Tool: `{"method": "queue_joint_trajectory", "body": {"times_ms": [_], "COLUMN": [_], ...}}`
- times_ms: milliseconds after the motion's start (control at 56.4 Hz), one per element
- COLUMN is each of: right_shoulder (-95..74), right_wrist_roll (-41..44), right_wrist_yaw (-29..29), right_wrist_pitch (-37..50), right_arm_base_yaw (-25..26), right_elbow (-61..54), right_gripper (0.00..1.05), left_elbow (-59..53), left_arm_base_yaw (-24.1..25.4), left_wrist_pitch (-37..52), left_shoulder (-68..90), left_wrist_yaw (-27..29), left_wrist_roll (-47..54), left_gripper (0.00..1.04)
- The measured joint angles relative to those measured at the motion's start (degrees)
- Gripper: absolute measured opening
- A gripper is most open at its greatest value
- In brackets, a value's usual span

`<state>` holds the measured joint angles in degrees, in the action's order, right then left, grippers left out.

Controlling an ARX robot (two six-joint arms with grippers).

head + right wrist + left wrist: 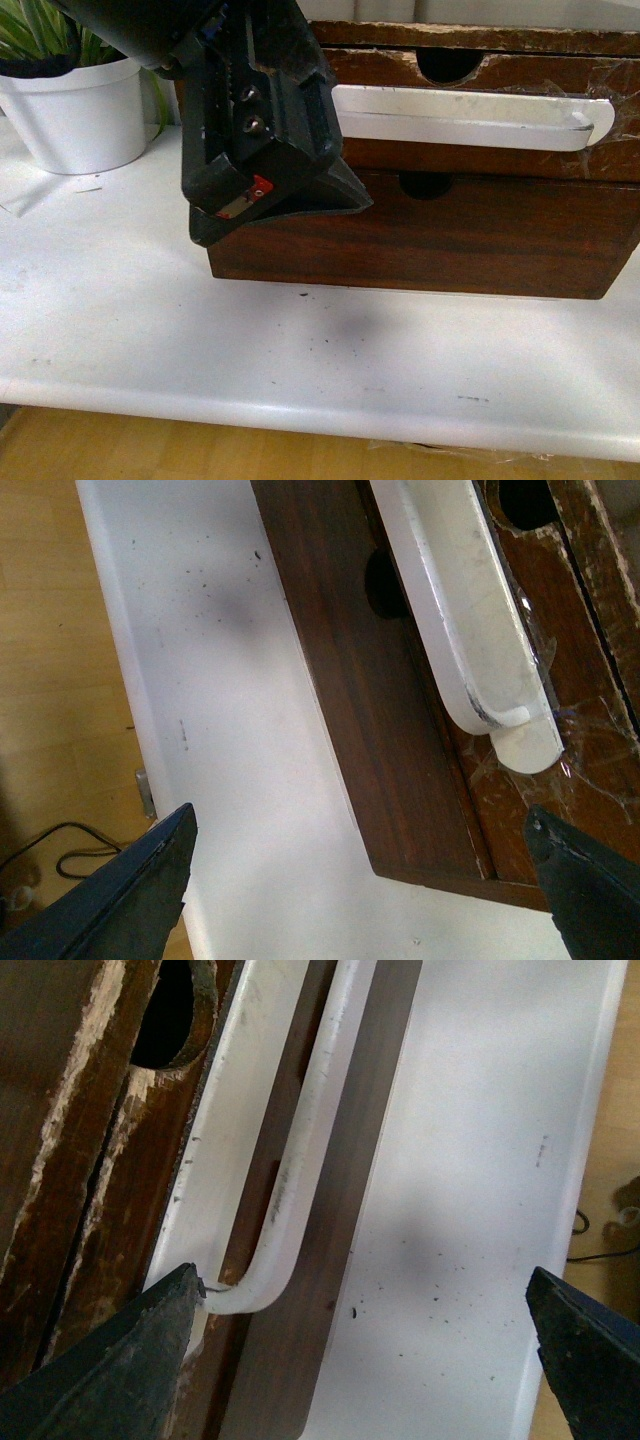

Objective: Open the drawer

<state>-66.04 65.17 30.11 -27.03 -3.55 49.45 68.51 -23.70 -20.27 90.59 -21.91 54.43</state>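
Note:
The drawer (520, 72) is the upper, scratched dark brown front with a chipped semicircular notch (448, 62) and a long white handle (470, 118) taped on. It looks shut. My left gripper (265, 150) hangs open in front of the drawer's left end and hides it. In the left wrist view the gripper (365, 1360) is open, with one fingertip (130, 1360) right beside the handle's curved end (250, 1295). In the right wrist view the handle's other end (525, 745) shows, and my right gripper (360, 880) is open and empty above the table, short of the drawer. The right gripper is out of the front view.
A plain dark drawer front (450, 235) sits under the handled one. A white plant pot (80, 110) stands at the back left. The white table (300, 350) has its front edge near me, with wood floor and a cable (60, 845) below.

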Motion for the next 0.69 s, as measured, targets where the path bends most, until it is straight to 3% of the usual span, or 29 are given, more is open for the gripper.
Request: {"method": "queue_joint_trajectory", "body": {"times_ms": [692], "right_shoulder": [-8.24], "right_wrist_roll": [-1.40], "right_wrist_yaw": [-6.23], "right_wrist_pitch": [4.26], "right_arm_base_yaw": [-8.17], "right_elbow": [4.92], "right_gripper": [0.96], "left_elbow": [4.50], "left_arm_base_yaw": [-0.15], "left_wrist_pitch": [-4.50], "left_shoulder": [4.44], "left_wrist_yaw": [0.35], "left_wrist_roll": [4.07], "left_gripper": [0.98]}}
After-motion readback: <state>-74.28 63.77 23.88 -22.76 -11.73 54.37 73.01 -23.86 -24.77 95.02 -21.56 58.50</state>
